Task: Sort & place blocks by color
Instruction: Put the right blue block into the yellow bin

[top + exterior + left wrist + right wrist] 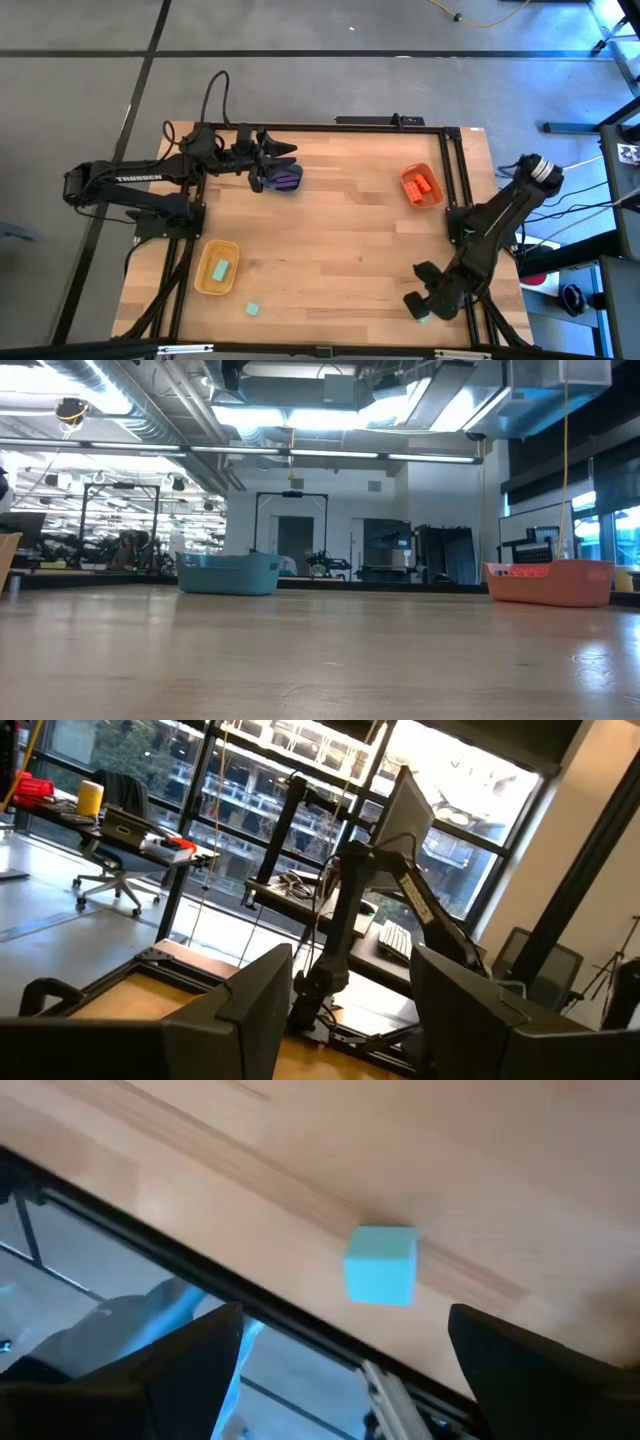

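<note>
My right gripper (340, 1355), jaws wide, hovers over a mint block (381, 1264) at the near right edge; left gripper (272, 163), parted and empty, sits above the blue tub (292, 184).

Both arms are dark, nearly black, built of slim tubular links with chunky joints. The left arm (135, 182) carries white lettering along its link and a black cable looping behind it, away from the worktop (340, 250). The right arm (495, 225) has a pale ring at its outer joint; each pincer has two broad, flat black fingers (525, 1365).
</note>
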Controlling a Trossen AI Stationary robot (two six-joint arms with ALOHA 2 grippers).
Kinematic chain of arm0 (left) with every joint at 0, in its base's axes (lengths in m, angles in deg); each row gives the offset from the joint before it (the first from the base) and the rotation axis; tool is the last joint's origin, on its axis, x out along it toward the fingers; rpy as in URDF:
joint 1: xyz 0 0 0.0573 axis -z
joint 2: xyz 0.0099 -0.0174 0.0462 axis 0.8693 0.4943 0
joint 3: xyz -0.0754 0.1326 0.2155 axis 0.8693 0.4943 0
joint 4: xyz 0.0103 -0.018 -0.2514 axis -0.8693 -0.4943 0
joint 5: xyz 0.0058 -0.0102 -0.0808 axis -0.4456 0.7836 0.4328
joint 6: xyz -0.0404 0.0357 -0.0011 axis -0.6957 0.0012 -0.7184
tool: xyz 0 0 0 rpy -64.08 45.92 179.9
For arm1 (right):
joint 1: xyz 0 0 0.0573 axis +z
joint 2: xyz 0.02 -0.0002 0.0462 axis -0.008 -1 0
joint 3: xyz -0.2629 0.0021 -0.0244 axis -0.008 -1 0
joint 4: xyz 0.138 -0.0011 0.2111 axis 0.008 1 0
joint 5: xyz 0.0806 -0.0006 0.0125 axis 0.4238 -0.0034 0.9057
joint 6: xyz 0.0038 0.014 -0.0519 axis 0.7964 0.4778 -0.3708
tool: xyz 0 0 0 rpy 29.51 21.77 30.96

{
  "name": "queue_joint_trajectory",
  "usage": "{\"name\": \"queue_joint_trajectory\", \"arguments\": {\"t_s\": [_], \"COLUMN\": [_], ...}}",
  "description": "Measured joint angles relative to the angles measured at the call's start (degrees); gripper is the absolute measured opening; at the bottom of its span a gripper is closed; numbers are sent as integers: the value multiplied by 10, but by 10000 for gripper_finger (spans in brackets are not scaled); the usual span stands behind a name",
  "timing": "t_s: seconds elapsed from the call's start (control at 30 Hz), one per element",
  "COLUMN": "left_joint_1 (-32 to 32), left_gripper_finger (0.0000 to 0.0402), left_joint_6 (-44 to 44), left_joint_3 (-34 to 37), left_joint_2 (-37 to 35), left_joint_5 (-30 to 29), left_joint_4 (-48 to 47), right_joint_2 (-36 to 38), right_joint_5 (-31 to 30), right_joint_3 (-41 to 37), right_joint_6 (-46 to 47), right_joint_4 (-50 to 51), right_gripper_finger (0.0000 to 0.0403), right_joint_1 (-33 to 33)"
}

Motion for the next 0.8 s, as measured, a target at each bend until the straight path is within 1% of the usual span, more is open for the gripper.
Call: {"name": "queue_joint_trajectory", "arguments": {"t_s": [0.13,0.37,0.6,0.7,0.8], "left_joint_1": [0,0,0,0,0], "left_gripper_finger": [196,196,196,196,196], "left_joint_6": [0,0,0,0,0], "left_joint_3": [0,0,0,0,0], "left_joint_2": [0,0,0,0,0], "left_joint_5": [0,0,-2,-7,-12], "left_joint_4": [1,1,2,2,2], "right_joint_2": [-50,-126,-173,-180,-182], "right_joint_5": [2,19,20,21,23], "right_joint_3": [1,20,36,37,38], "right_joint_6": [7,8,7,9,9], "right_joint_4": [-39,-38,-38,-34,-30], "right_gripper_finger": [355,355,355,344,320], "right_joint_1": [9,21,22,22,22]}}
